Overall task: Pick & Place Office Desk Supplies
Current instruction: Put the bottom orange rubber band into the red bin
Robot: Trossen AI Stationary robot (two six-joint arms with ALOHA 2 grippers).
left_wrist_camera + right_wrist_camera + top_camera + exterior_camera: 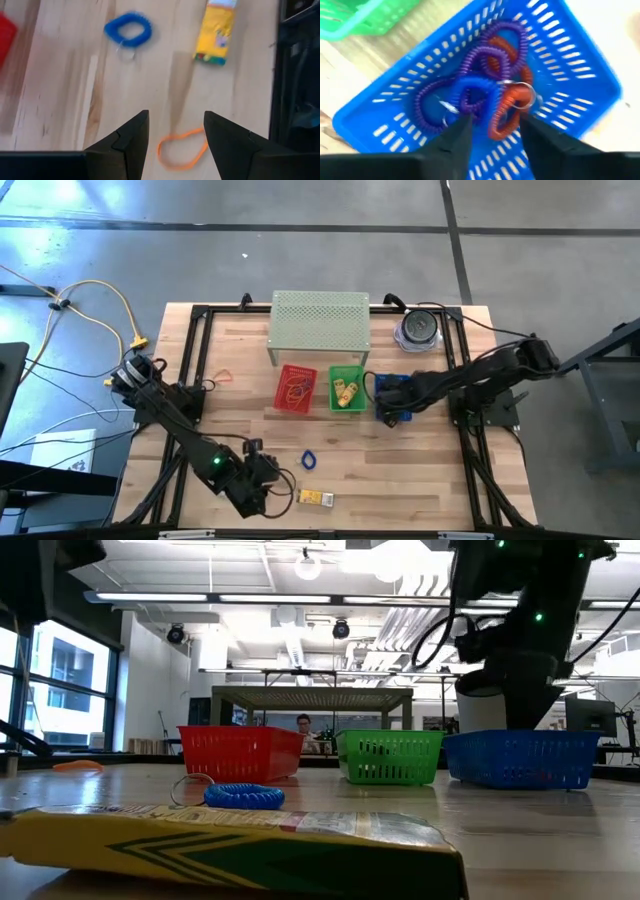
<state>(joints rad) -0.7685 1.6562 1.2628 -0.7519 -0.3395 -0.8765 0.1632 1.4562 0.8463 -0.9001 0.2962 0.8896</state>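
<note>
My left gripper (175,137) stands open near the table's front edge, above an orange rubber band (182,150) lying flat on the wood; its fingers frame the band without touching it. Beyond it lie a blue coil loop (128,30) and a yellow box (216,32), both flat on the table. My right gripper (492,137) hangs open just over the blue basket (570,65), pointing down. Purple, blue and orange coil loops (485,85) lie heaped in the basket. The arm hides the basket's inside in the high view (392,405).
A red basket (296,388) holding rubber bands and a green basket (347,388) holding yellow boxes stand left of the blue one. Behind them stands a pale green perforated shelf (320,325), with a round grey thing (418,328) to its right. Another orange band (225,376) lies at the left.
</note>
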